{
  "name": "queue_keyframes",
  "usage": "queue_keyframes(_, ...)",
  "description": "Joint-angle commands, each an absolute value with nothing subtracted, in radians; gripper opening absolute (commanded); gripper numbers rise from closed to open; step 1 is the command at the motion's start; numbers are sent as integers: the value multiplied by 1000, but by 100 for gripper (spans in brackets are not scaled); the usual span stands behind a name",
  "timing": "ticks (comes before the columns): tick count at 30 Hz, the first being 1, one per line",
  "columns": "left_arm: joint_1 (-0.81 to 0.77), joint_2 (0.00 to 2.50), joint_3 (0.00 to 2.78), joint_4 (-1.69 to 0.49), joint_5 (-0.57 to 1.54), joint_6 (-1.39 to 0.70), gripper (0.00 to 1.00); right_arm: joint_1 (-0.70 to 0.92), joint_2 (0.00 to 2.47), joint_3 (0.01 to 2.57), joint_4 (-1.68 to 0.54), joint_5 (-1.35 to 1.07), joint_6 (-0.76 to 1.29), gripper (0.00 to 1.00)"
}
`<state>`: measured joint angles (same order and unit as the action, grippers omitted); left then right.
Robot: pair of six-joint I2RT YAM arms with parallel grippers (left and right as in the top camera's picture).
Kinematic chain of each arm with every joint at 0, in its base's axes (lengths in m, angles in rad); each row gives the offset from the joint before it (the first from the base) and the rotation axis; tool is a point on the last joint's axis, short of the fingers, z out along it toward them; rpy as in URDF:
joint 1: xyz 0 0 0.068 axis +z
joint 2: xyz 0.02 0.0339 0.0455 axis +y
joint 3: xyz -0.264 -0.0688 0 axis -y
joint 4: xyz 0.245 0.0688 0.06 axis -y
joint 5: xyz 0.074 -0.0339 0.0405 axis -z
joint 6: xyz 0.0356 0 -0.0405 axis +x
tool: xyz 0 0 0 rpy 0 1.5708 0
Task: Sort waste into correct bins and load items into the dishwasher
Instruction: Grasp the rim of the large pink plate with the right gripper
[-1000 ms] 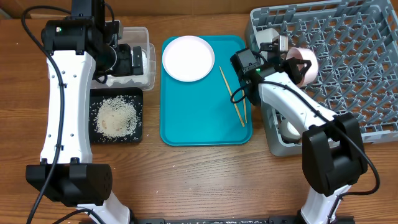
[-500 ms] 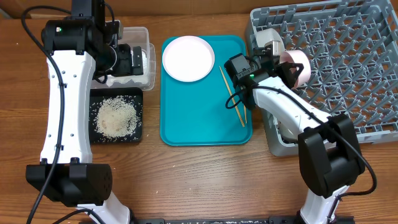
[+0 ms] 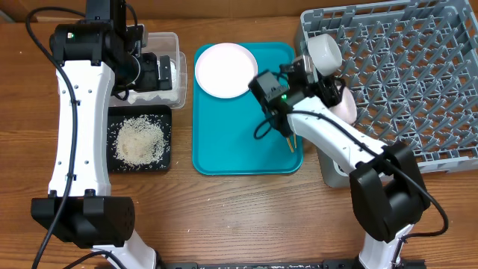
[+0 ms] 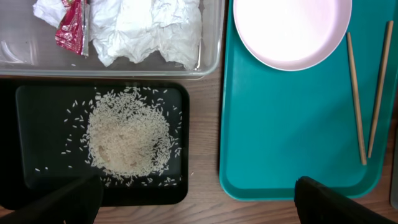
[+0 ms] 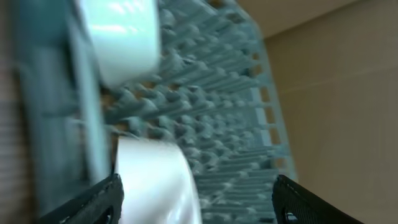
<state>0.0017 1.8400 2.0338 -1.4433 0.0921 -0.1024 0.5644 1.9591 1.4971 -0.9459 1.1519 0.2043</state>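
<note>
My left gripper (image 4: pixel 199 208) hangs open above the clear tub, near the black tray (image 4: pixel 28 118), which holds a heap of rice (image 4: pixel 127 140), and the teal tray. The clear tub (image 4: pixel 213 59) holds crumpled napkins (image 4: pixel 149 28) and a red wrapper (image 4: pixel 71 31). A white plate (image 4: pixel 292 28) and two chopsticks (image 4: pixel 357 99) lie on the teal tray. My right gripper (image 5: pixel 196 199) stands open at the grey dish rack's (image 3: pixel 403 75) left edge. A pink bowl (image 5: pixel 155 180) rests in the rack beside its left finger. A white dish (image 3: pixel 323 51) sits in the rack's corner.
The teal tray (image 3: pixel 235 142) lies in the table's middle between the bins and the rack. My right arm (image 3: pixel 321 134) crosses the tray's right edge and covers part of the chopsticks (image 3: pixel 288 140). The left arm (image 3: pixel 78 112) stands along the table's left side.
My right gripper has opened and let go of the pink bowl, which now rests in the rack. Its wrist has swung left over the teal tray. The left arm has not moved.
</note>
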Motion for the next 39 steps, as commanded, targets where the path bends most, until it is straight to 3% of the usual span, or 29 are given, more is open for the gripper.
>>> queue_keyframes(1, 0, 1821, 2049, -1439, 86, -101, 100, 561, 1888, 1644, -956, 869, 208, 78)
queue_keyframes(6, 0, 1821, 2049, -1439, 86, -101, 100, 561, 1874, 1820, -913, 358, 210, 87)
queue_keyframes(10, 0, 1821, 2049, -1439, 86, -101, 100, 554, 1892, 1793, -734, 98, 299, 82)
queue_keyframes(17, 0, 1821, 2049, -1439, 86, -101, 100, 550, 2051, 1785, -655, 96, 664, 67)
queue_keyframes(22, 0, 1821, 2049, -1439, 86, -101, 100, 550, 2159, 1785, -661, 138, 838, 63)
queue_keyframes(39, 0, 1821, 2049, -1439, 86, -101, 100, 550, 2329, 1785, -646, 163, 868, 50)
